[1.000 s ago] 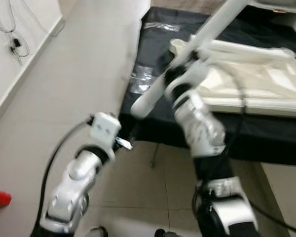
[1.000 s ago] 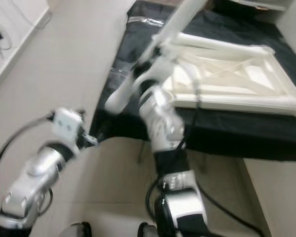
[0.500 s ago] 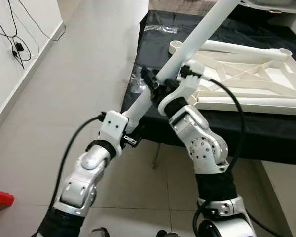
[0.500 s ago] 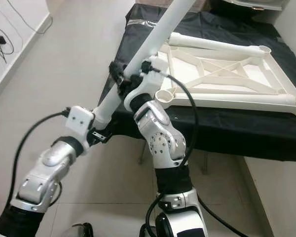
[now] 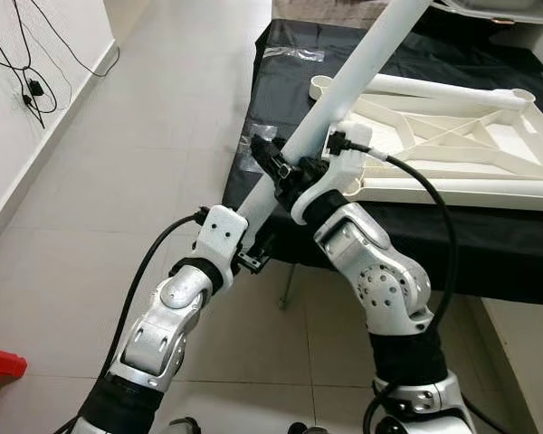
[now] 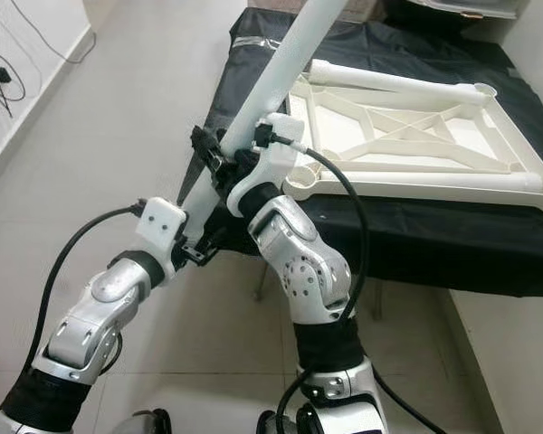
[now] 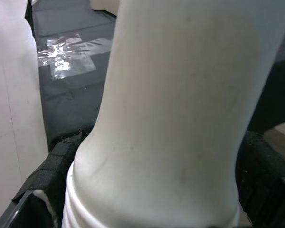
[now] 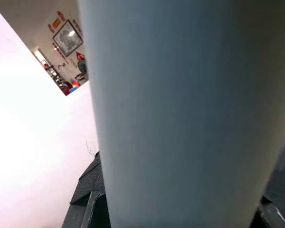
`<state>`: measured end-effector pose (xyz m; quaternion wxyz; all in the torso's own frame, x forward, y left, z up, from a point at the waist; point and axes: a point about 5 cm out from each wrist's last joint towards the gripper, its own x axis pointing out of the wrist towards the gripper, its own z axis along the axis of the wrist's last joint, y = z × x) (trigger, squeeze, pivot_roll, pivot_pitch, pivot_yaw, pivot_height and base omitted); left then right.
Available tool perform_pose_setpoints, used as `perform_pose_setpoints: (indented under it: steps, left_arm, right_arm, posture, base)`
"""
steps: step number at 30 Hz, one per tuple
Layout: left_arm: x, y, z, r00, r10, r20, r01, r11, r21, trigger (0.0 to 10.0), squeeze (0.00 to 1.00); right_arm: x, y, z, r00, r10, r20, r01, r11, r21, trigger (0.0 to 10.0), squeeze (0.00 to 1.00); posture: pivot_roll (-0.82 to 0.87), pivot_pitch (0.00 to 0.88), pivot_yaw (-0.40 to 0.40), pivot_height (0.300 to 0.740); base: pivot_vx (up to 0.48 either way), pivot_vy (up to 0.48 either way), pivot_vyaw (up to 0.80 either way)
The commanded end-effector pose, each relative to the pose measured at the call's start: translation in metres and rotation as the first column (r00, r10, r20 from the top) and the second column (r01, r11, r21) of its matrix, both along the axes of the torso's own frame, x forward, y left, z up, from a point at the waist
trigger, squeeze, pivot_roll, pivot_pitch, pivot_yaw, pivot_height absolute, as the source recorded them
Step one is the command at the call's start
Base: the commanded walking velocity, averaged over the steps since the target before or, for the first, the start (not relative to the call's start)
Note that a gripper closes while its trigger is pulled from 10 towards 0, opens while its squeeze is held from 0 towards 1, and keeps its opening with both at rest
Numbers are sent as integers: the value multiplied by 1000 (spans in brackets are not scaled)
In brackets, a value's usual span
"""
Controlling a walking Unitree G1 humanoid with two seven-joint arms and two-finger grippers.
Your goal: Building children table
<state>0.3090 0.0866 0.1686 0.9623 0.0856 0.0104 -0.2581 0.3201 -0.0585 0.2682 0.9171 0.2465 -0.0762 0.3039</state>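
- I am holding 1 white table leg [image 5: 344, 86] slanted above the worktop [image 5: 281, 99], left gripper [image 5: 253, 237] and right gripper [image 5: 285, 167] both clamped on it.
- The upturned tabletop frame [image 5: 452, 154] is lying legless; all fitting looks left.

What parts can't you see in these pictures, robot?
- Top of the white table leg: cut off by the upper edge of the eye views.
- Its lower end: hidden behind the left gripper and wrist.
- One right gripper fingertip: wrapped behind the leg.
- Near right corner of the upturned tabletop frame: cut off by the right edge.
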Motion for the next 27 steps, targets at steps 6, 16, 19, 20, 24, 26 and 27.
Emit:
perform_pose_setpoints:
  steps: [6,16,19,20,24,26,27]
  left_arm:
    - [-7,-14,-10,994,-102,-31,103,994,31,10000,0]
    - [-13,-19,-21,983,-167,-81,175,980,92,10000,0]
    - [-14,-20,-23,982,-171,-86,179,980,93,10000,0]
    - [-14,-20,-23,982,-171,-85,178,980,92,10000,0]
    - [-15,-20,-24,981,-173,-86,181,979,96,10000,0]
    - [-15,-20,-24,981,-175,-85,183,978,99,10000,0]
    - [-15,-20,-24,981,-175,-85,183,978,99,10000,0]
  right_arm:
    - [-12,12,-2,996,91,10,-90,995,-49,10000,0]
    - [-15,15,-7,995,91,31,-88,991,-104,10000,0]
    - [-15,15,-7,995,92,34,-88,990,-114,10000,0]
    - [-15,15,-7,995,93,35,-88,989,-118,10000,0]
    - [-15,15,-9,995,91,34,-86,988,-127,10000,0]
    - [-15,15,-9,995,94,37,-88,987,-133,10000,0]
    - [-15,15,-9,995,94,37,-88,987,-133,10000,0]
  posture:
    - [62,179,-49,740]
    - [63,176,-45,740]
    - [62,175,-45,740]
    - [62,175,-45,740]
    - [62,170,-45,740]
    - [62,170,-45,740]
    - [62,170,-45,740]
  base:
    - [0,0,0]
    - [0,0,0]
    - [0,0,0]
    - [0,0,0]
    - [0,0,0]
    - [0,0,0]
    - [0,0,0]
